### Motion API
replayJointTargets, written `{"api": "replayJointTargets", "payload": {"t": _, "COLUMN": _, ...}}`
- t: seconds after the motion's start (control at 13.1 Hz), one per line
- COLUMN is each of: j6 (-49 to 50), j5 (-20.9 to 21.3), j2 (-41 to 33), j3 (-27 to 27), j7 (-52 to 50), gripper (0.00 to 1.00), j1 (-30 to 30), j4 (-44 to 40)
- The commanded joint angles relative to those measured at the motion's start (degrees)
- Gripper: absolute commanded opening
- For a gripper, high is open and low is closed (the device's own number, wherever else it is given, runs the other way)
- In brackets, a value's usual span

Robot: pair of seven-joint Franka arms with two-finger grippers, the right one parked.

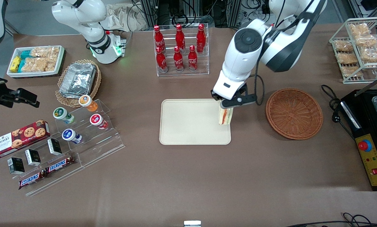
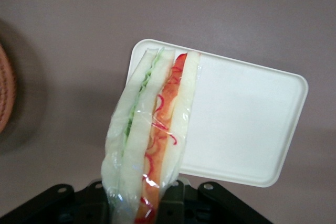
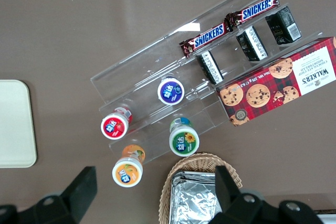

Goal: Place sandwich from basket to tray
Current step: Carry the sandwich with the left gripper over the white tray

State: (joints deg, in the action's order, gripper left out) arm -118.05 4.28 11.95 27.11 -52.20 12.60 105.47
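Front view: the end effector [image 1: 225, 105] is seen above the tray's [image 1: 188, 126] edge that faces the basket [image 1: 294, 113], pinched shut on the sandwich [image 1: 223, 116], which hangs upright over that rim. Bare brown tabletop [image 1: 248, 132] lies between tray and basket, which are well apart, and the basket is seen empty. Most of the tray's surface is uncovered. In the left wrist view the wrapped sandwich [image 2: 152, 135] is gripped at its lower end, its green and red filling stripes exposed, with the tray [image 2: 247, 124] below it.
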Motion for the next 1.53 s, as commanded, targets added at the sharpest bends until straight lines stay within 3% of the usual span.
{"api": "replayJointTargets", "payload": {"t": 0.0, "j6": -7.08, "j5": 3.27, "j2": 2.89, "j3": -0.04, "j7": -1.15, "gripper": 0.0, "j1": 1.28, "j4": 4.47}}
{"api": "replayJointTargets", "payload": {"t": 0.46, "j6": -12.46, "j5": 11.35, "j2": 12.74, "j3": -0.31, "j7": -2.2, "gripper": 0.0, "j1": 1.9, "j4": 5.01}}
{"api": "replayJointTargets", "payload": {"t": 0.76, "j6": -15.8, "j5": 20.4, "j2": 18.54, "j3": -0.31, "j7": -8.08, "gripper": 0.0, "j1": 1.9, "j4": 4.92}}
{"api": "replayJointTargets", "payload": {"t": 0.99, "j6": -16.68, "j5": 24.45, "j2": 21.36, "j3": -0.4, "j7": -11.16, "gripper": 0.0, "j1": 2.51, "j4": 4.22}}
{"api": "replayJointTargets", "payload": {"t": 1.07, "j6": -16.68, "j5": 25.42, "j2": 21.89, "j3": -0.4, "j7": -11.34, "gripper": 0.2, "j1": 2.52, "j4": 4.22}}
{"api": "replayJointTargets", "payload": {"t": 1.15, "j6": -16.6, "j5": 25.69, "j2": 21.98, "j3": -0.4, "j7": -11.17, "gripper": 0.96, "j1": 2.52, "j4": 4.04}}
{"api": "replayJointTargets", "payload": {"t": 1.22, "j6": -16.6, "j5": 25.61, "j2": 21.98, "j3": -0.4, "j7": -11.17, "gripper": 1.0, "j1": 2.43, "j4": 4.04}}
{"api": "replayJointTargets", "payload": {"t": 1.45, "j6": -16.51, "j5": 25.52, "j2": 21.8, "j3": -0.4, "j7": -11.17, "gripper": 1.0, "j1": 2.34, "j4": 3.78}}
